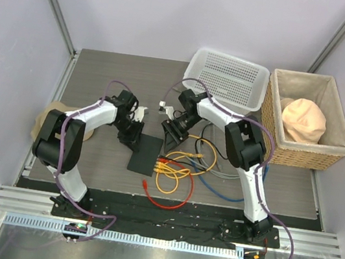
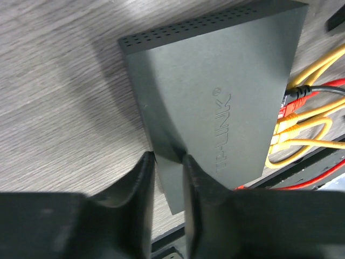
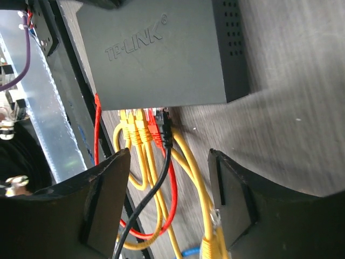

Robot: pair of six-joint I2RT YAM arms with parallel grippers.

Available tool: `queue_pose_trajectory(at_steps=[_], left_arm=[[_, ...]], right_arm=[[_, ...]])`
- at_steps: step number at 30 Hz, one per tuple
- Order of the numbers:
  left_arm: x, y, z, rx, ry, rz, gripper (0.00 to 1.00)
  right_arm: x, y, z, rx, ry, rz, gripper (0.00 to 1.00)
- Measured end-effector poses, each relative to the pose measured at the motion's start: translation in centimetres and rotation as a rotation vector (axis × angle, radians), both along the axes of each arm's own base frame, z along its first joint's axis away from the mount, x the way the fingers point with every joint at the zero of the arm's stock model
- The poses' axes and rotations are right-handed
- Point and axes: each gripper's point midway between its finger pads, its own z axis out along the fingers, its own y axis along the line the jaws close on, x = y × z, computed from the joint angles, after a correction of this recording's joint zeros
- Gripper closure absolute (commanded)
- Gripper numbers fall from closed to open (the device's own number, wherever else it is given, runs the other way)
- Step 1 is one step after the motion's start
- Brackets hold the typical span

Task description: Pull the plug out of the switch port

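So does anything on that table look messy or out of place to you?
Yes. The cables beside the switch lie in a tangled heap of yellow, red, blue and black loops. One yellow plug lies loose, in no socket. The switch itself sits at a slant on the table.

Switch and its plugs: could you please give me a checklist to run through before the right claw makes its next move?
1. Switch braced: ok. The left claw pinches its near corner.
2. Right claw open: ok. The jaws stand wide apart.
3. Plugs seated: ok. Yellow, red and black ones all sit in the ports.
4. Right claw on a plug: not ok. It hovers short of the port edge and grips nothing.
5. One plug singled out: cannot tell. Several cables run between the jaws.
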Motion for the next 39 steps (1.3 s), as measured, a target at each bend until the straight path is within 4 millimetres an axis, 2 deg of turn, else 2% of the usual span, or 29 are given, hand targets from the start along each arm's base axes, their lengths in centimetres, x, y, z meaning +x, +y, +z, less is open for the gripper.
queue_pose_trajectory(at_steps=[4, 7, 17, 22, 27, 35, 39], left_arm=[[0.1, -0.1, 0.0, -0.007, 0.02, 0.017, 0.8], [0.0, -0.1, -0.1, -0.004, 0.034, 0.025, 0.82], [0.1, -0.1, -0.2, -0.001, 0.072, 0.033, 0.83], [0.1, -0.1, -0.2, -0.001, 0.075, 0.033, 0.83], [0.1, -0.1, -0.2, -0.001, 0.074, 0.033, 0.83], [0.1, -0.1, -0.2, 0.0, 0.074, 0.033, 0.83], [0.1, -0.1, -0.2, 0.0, 0.074, 0.033, 0.83]], right_arm=[[-0.7, 0.5, -1.0, -0.022, 0.043, -0.015, 0.3], [-1.1, 0.9, -1.0, -0.017, 0.073, -0.026, 0.32], [-2.0, 1.8, -1.6, 0.015, 0.19, -0.05, 0.45], [-2.2, 2.0, -1.9, 0.025, 0.213, -0.053, 0.52], [-2.4, 2.3, -2.1, 0.019, 0.228, -0.06, 0.53], [-2.8, 3.1, -2.4, -0.011, 0.232, -0.073, 0.64], [-2.7, 3.0, -2.6, -0.019, 0.23, -0.078, 0.65]])
